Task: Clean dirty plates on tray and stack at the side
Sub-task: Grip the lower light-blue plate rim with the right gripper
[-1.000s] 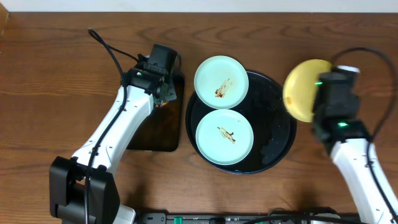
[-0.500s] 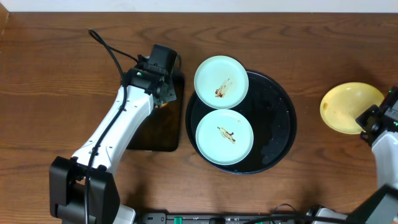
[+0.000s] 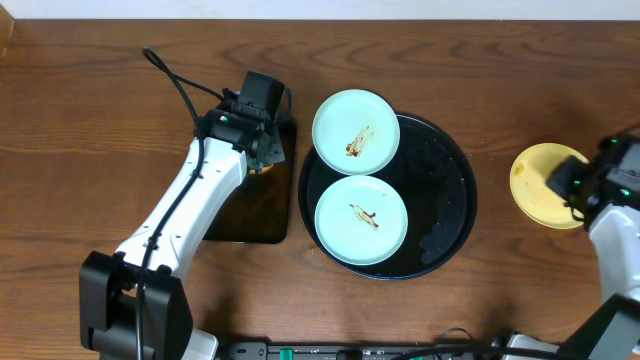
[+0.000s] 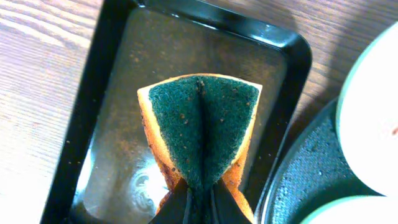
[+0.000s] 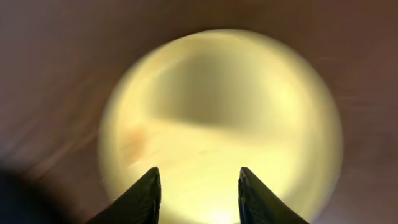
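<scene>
While left jaws pinch the sponge (image 4: 199, 130), right jaws stand parted — yellow plate (image 5: 217, 118) lies below them.

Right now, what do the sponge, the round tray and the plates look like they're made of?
Sponge: soft yellow-orange foam with a coarse dark green scouring face; it folds in the left gripper's pinch. Tray: glossy black, speckled reflections, probably plastic or lacquered. Mint plates and yellow plate: smooth, soft sheen, thin rims; likely melamine or plastic, though glazed ceramic is possible.
</scene>
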`<state>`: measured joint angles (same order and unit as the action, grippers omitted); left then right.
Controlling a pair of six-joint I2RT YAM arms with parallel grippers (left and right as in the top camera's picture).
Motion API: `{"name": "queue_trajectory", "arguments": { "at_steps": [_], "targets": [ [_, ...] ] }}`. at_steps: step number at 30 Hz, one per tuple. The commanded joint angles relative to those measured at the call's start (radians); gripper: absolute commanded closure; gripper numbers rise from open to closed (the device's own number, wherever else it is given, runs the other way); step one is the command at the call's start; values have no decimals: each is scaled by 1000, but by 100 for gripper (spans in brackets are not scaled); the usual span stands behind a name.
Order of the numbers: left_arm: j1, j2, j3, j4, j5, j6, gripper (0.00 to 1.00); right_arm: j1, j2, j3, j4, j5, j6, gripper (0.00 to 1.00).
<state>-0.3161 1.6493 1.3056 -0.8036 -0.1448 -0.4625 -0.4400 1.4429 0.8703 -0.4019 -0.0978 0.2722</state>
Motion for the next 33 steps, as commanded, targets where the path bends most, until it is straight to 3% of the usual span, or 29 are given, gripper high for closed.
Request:
{"name": "queue_trajectory", "arguments": {
  "at_steps": [1,10,18,29,33],
  "targets": [
    [5,-20,6,0,95,18,93,123,-23,19,-79,-254,-111,63],
    [-9,-20,-1,-3,399,51,93,443,-9,18,-244,-266,-180,61],
    [-126,-7,-43,5,406,51,93,633,80,17,-241,-258,-140,63],
    [-277,15,-43,83,361,32,92,730,233,17,-193,-221,-60,67],
    [-305,43,-43,95,362,-1,92,732,268,17,-193,-220,-58,83]
  ]
}}
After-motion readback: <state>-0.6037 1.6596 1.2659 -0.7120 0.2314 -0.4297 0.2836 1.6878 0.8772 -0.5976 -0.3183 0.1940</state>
